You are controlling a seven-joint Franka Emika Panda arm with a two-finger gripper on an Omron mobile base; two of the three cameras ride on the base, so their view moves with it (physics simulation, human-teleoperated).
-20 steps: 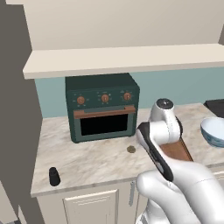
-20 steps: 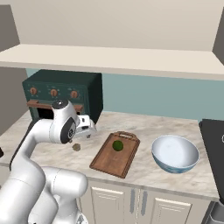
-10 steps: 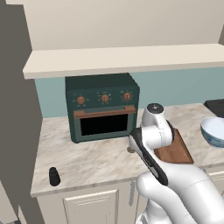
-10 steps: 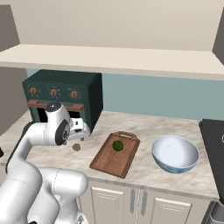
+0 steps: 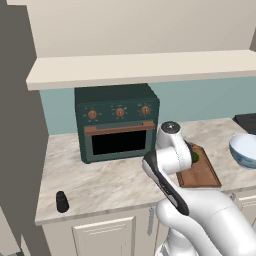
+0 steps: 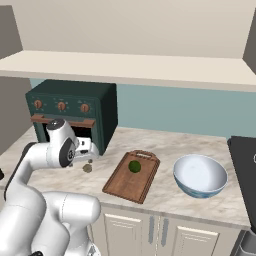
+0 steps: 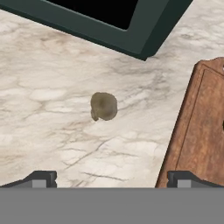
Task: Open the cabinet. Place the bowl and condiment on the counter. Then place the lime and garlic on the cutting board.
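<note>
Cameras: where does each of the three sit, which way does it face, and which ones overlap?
Left base view: behind the arm's left, looking down on the counter, oven and condiment; arm at lower right.
Right base view: behind its right, over cutting board, lime, bowl; arm at lower left.
Hand view: above the garlic, open pincer tips at the bottom.
All three share oven and board.

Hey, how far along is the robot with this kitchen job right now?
Done: bowl and condiment stand on the counter, and the lime lies on the cutting board. In hand: the open, empty end effector hangs over the garlic, which lies beside the board. Left: gripping the garlic and moving it onto the board.
</note>
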